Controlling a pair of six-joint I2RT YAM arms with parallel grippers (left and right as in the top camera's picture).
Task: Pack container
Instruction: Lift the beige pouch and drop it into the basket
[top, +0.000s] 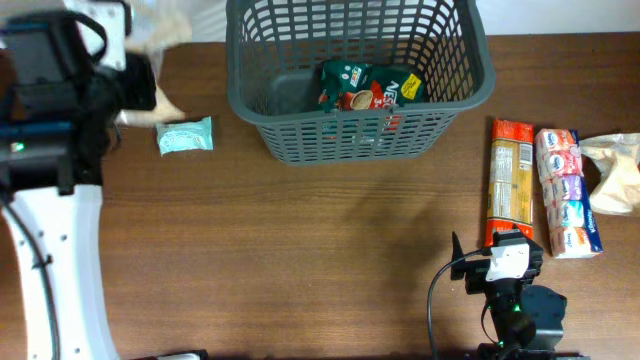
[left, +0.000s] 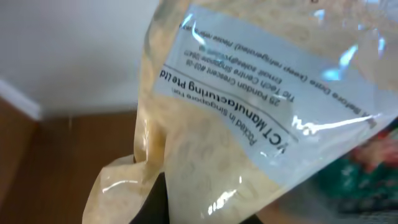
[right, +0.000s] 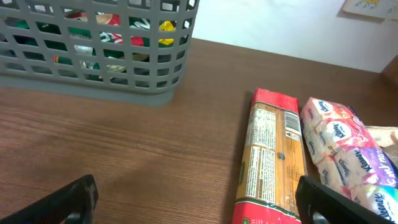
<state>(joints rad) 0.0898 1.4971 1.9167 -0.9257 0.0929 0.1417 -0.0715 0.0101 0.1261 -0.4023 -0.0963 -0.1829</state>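
Your left claw (top: 140, 88) sits at the far left of the table. A clear bag of pale beige grains (left: 249, 112) fills its wrist view, pressed close to the lens with the white label upside down. Only a dark sliver of the claw shows beneath the bag, but the jaws are clamped on it. Just right of that claw, a small teal packet (top: 185, 136) lies flat on the wood.

Further right stands the container (top: 290, 140), a dark grey lattice basket, upright. It is well apart from your right claw, ahead of it and to its left. A green Nescafé pouch (top: 365, 90) lies on its base.

Your right claw (right: 199, 202) is spread wide with nothing between its fingers (right: 68, 199). Ahead of it and slightly right lies a long red-ended pasta packet (right: 270, 162). A Kleenex tissue pack (right: 339, 146) lies just beside that, and a second clear bag (top: 615, 170) lies beyond.
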